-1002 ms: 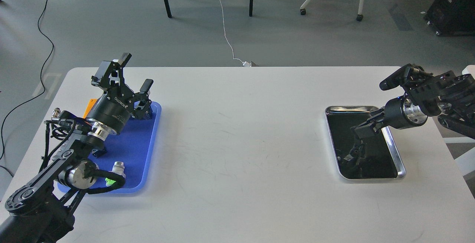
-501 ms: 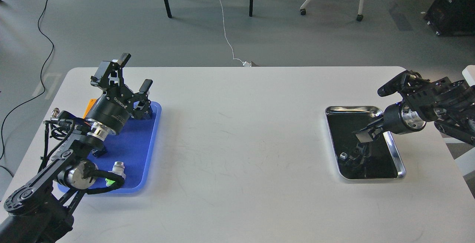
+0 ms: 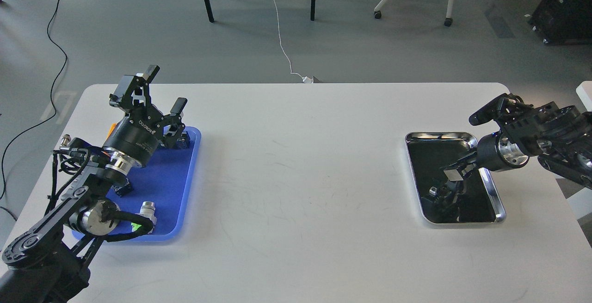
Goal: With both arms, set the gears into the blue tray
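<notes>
The blue tray (image 3: 171, 187) lies at the table's left. My left gripper (image 3: 165, 89) hovers over its far end, open, with nothing between its fingers. Two small dark pieces rest on the tray, one (image 3: 122, 188) beside my left wrist and one (image 3: 184, 139) under the gripper. They look like gears, but the teeth are too small to tell. My right gripper (image 3: 468, 141) stands open over the steel tray (image 3: 497, 201) at the right, its lower finger (image 3: 455, 171) dipping toward the dark bottom. A small piece (image 3: 434, 191) lies there among reflections.
A green-capped push-button switch (image 3: 144, 214) with a silver body lies at the blue tray's near end. An orange item (image 3: 111, 132) peeks out behind my left arm. Chairs, table legs and cables are on the floor beyond the white table (image 3: 300, 178).
My right gripper has lowered over the steel tray. My left gripper has shifted a little to the left, still open.
</notes>
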